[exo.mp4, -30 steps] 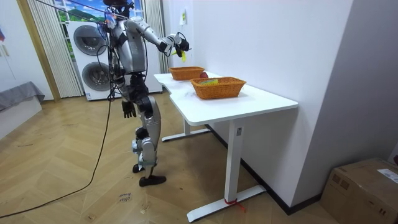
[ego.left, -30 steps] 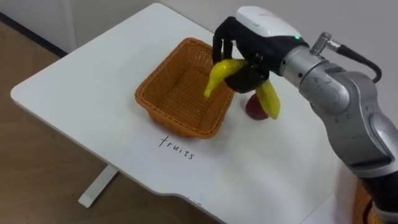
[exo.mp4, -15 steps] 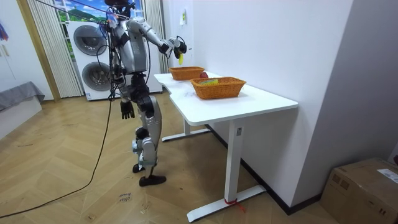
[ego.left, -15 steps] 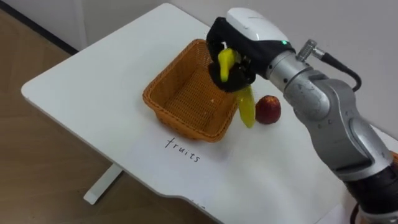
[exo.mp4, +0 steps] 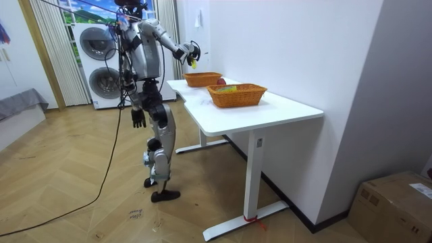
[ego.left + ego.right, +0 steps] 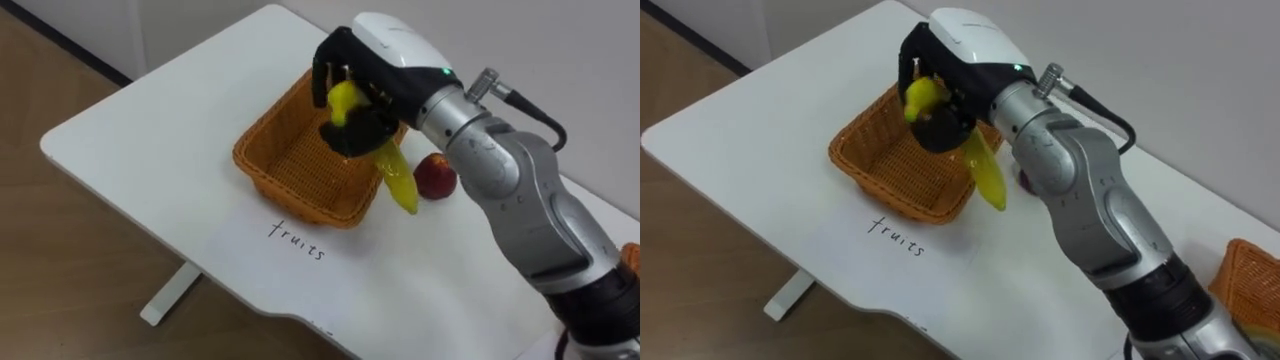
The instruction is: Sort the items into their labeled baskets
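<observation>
My right hand (image 6: 388, 45) is shut on a yellow banana (image 6: 397, 178) and holds it above the far right corner of an orange wicker basket (image 6: 290, 150). The banana's lower end hangs outside the basket's right rim; its upper end (image 6: 923, 97) sits between the curled fingers. A red apple (image 6: 436, 177) lies on the white table (image 6: 150, 130) just right of the basket, behind my forearm. In the room view my left hand (image 5: 138, 119) hangs open at my side, away from the table.
A handwritten label (image 6: 296, 240) marks the table in front of the basket. A second wicker basket (image 6: 1250, 275) with items in it stands further right, nearer in the room view (image 5: 236, 94). I stand at the table's long side; the wall runs behind it.
My right hand has carried the banana leftward, from beside the basket's right rim to above its far corner. The apple still shows.
</observation>
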Available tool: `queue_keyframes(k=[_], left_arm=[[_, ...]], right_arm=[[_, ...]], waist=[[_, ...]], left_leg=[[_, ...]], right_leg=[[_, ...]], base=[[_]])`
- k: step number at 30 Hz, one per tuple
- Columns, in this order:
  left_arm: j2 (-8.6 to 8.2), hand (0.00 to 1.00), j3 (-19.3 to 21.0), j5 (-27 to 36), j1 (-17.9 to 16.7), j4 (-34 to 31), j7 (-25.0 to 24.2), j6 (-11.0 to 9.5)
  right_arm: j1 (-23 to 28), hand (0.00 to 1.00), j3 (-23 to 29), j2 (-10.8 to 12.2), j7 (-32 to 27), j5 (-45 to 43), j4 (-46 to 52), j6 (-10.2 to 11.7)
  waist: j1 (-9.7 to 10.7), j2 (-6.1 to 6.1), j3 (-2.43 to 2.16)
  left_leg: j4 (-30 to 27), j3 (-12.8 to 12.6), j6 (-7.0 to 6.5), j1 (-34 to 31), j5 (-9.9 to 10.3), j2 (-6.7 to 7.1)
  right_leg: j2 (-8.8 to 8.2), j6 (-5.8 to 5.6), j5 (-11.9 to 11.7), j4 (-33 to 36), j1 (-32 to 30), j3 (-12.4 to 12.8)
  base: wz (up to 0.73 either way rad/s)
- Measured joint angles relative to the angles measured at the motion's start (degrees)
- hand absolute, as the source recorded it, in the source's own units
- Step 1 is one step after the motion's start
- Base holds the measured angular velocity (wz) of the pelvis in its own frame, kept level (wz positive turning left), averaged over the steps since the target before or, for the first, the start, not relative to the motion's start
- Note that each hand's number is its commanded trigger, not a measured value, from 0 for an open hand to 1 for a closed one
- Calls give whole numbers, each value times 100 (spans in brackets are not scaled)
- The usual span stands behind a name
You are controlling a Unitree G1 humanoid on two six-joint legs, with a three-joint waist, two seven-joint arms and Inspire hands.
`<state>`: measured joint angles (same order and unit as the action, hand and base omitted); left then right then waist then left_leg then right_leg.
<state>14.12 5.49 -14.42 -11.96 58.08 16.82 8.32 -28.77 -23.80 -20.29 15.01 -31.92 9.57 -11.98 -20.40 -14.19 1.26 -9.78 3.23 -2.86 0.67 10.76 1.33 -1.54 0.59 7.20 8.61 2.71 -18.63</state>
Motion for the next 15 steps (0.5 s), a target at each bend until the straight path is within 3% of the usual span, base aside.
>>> queue_keyframes(k=[15], left_arm=[[-14,0,1,-148,-24,-73,-6,37]], right_arm=[[0,0,3,24,-150,-26,25,75]], waist=[[-53,-9,-17]], left_leg=[[-77,24,-14,-15,-10,35]], right_leg=[[-18,-6,4,2,23,119]], base=[[1]])
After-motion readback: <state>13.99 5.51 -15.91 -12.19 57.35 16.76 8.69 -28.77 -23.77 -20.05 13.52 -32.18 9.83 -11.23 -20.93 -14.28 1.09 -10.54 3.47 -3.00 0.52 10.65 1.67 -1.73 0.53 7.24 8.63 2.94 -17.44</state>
